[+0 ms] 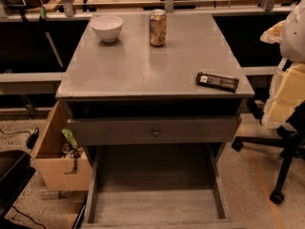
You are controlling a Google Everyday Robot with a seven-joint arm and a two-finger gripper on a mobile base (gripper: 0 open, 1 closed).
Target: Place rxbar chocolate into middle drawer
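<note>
The rxbar chocolate (pixel 217 81) is a flat black bar with a small white label. It lies on the grey cabinet top (pixel 143 66) near the front right corner. The middle drawer (pixel 152 206) is pulled out below, and its bare grey plank floor shows nothing on it. My gripper (pixel 280 101) is a pale yellowish shape at the right edge of the view. It is to the right of the cabinet, well above the top's level, and apart from the bar.
A gold soda can (pixel 157 27) and a white bowl (pixel 106 27) stand at the back of the top. A grey drawer front with a round knob (pixel 156 132) sits above the open drawer. A pale tan wooden box (pixel 57 163) is at the left. An office chair base (pixel 281 161) is at the right.
</note>
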